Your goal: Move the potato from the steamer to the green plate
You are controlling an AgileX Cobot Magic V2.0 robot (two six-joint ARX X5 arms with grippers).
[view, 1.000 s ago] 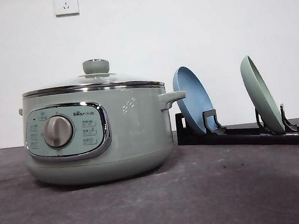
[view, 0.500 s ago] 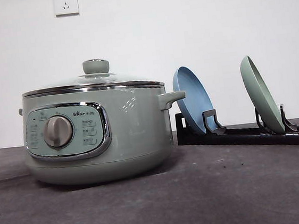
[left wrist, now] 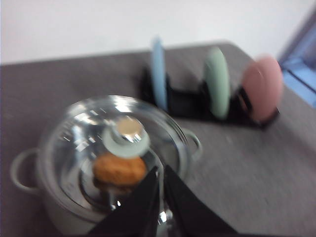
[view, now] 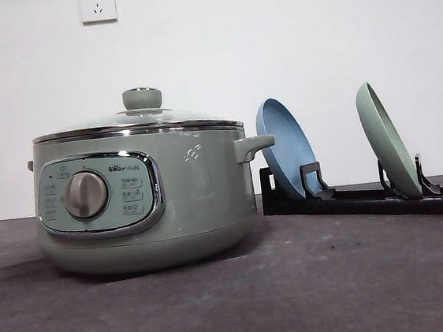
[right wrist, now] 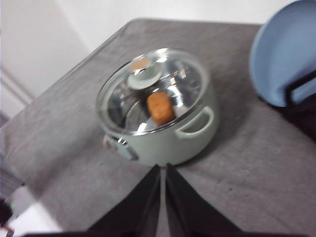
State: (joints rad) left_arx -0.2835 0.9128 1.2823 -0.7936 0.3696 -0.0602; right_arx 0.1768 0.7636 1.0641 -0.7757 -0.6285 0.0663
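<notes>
The potato [right wrist: 160, 107] sits inside the steamer [view: 142, 198] under its glass lid [left wrist: 113, 133], which is on. Both grippers, left [left wrist: 160, 185] and right [right wrist: 163, 185], are pinched closed and empty. Left one looks nearer, with the potato just beyond its tips, long side lying across them.

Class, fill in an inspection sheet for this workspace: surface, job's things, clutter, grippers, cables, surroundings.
Surface: grey table, bare in front.
Job's things: steamer with glass lid on; potato inside, seen through the lid; green plate on edge in the black rack.
Clutter: blue plate and pink plate in the same rack.
Grippers: left gripper and right gripper, fingers close together, holding nothing.
Cables: nothing seen.
Surroundings: white wall, wall sockets.
</notes>
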